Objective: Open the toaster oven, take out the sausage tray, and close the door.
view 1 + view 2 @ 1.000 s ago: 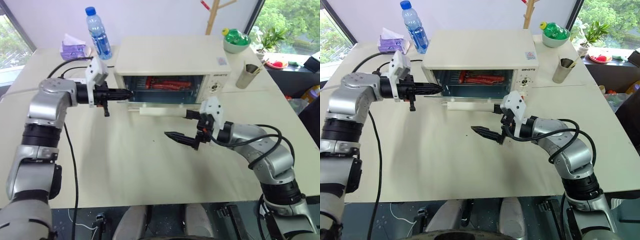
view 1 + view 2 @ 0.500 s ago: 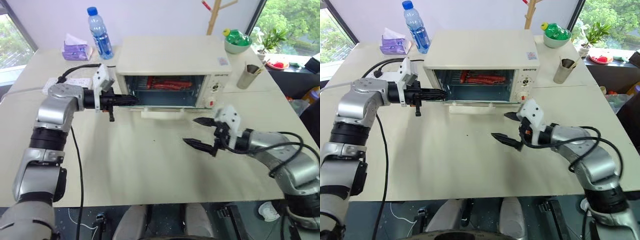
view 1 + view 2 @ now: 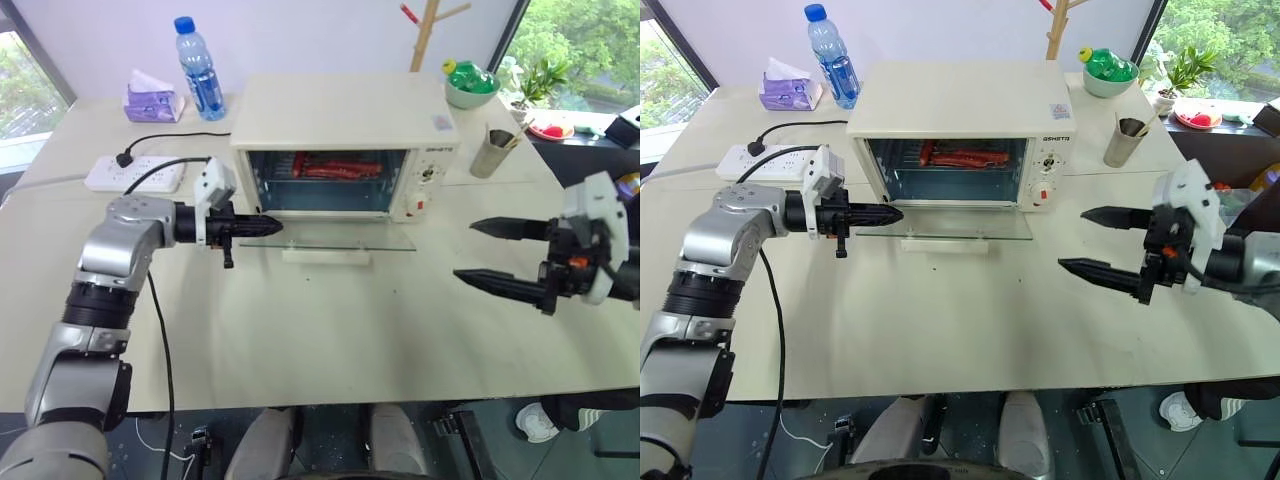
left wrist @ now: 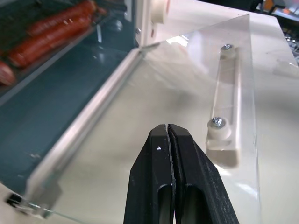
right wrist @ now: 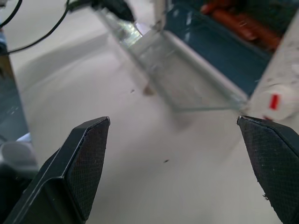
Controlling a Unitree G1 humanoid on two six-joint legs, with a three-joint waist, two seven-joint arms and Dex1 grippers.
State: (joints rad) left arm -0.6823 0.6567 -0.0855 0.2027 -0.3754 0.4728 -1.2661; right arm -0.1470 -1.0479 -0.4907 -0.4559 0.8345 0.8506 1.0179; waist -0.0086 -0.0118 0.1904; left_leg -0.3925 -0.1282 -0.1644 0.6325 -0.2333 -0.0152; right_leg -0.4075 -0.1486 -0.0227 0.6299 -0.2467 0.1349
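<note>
The clear glass door (image 3: 335, 236) is slanting partway open before the cream-white boxy toaster oven (image 3: 345, 140); the left gripper (image 4: 168, 135) is pinching closed above the door, and the right gripper (image 3: 485, 252) is gaping wide.

A water bottle (image 3: 196, 66), tissue pack (image 3: 151, 97), power strip (image 3: 135, 173), green bowl (image 3: 472, 83) and metal cup (image 3: 492, 148) stand on the table (image 3: 330, 330)
</note>
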